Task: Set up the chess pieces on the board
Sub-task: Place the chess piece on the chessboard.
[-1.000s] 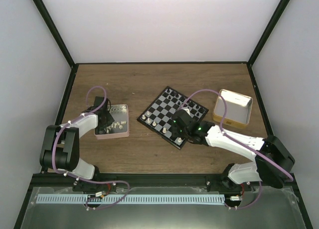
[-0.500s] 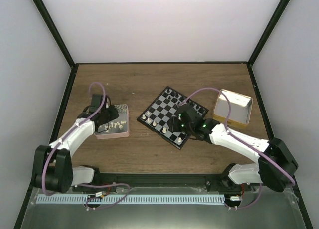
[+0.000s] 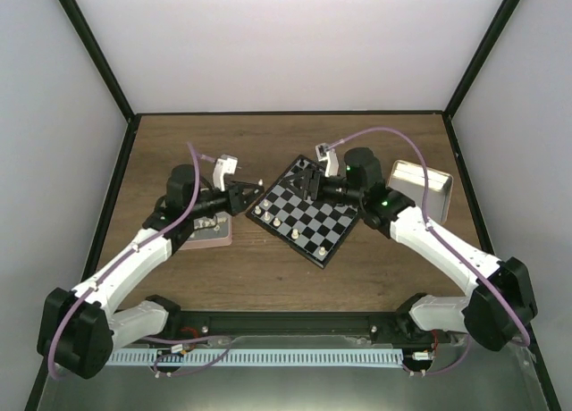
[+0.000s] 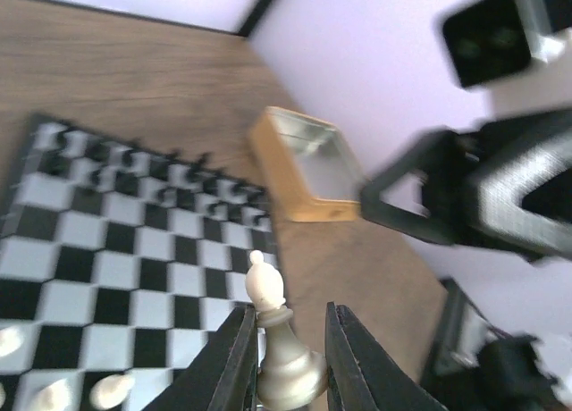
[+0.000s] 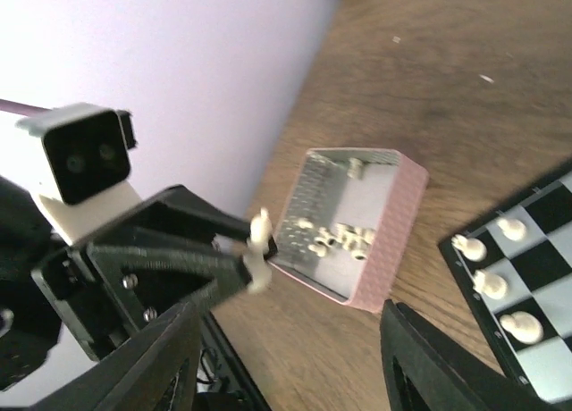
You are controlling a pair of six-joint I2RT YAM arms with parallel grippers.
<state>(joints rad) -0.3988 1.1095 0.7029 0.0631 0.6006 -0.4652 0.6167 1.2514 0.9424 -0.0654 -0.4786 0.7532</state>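
My left gripper [image 4: 286, 339] is shut on a cream-white bishop [image 4: 267, 288], held upright above the board's [image 3: 315, 216] left corner. The top view shows this gripper [image 3: 253, 189] just left of the board. Black chess pieces [image 4: 161, 170] line the board's far rows, and white ones [image 3: 269, 217] stand along its near-left edge. My right gripper [image 3: 308, 180] hovers over the far corner, open and empty. In the right wrist view its fingers [image 5: 170, 357] stand wide apart, facing the left gripper [image 5: 255, 250] and its bishop.
A pink tray [image 5: 398, 241] with several loose white pieces [image 5: 344, 241] sits on the wooden table left of the board. A tan box [image 3: 420, 189] with a silvery inside stands right of the board. Black frame posts and pale walls enclose the table.
My left gripper has left the pink tray and swung right to the board's corner with the bishop. My right gripper has moved from the board's near side to its far corner and opened wider.
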